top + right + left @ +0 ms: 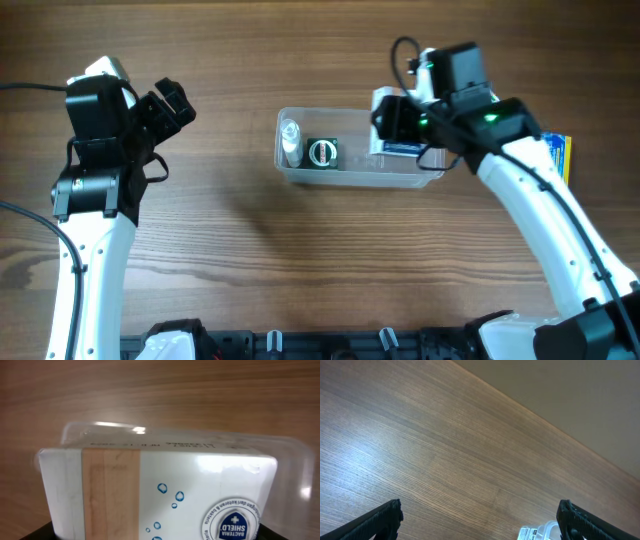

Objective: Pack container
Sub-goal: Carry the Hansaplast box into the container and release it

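The clear plastic container [352,178] lies in the middle of the table. Inside it at the left end are a small clear bottle [291,140] and a square green item with a white ring on it. My right gripper [396,128] is shut on a white box with blue print [165,490] and holds it at the container's right end. In the right wrist view the container's rim [100,427] shows just behind the box. My left gripper [480,525] is open and empty, well left of the container. A corner of the container [540,533] shows at the bottom of the left wrist view.
A yellow and blue pack [558,155] lies at the right, partly hidden by my right arm. The table top is brown wood [300,260].
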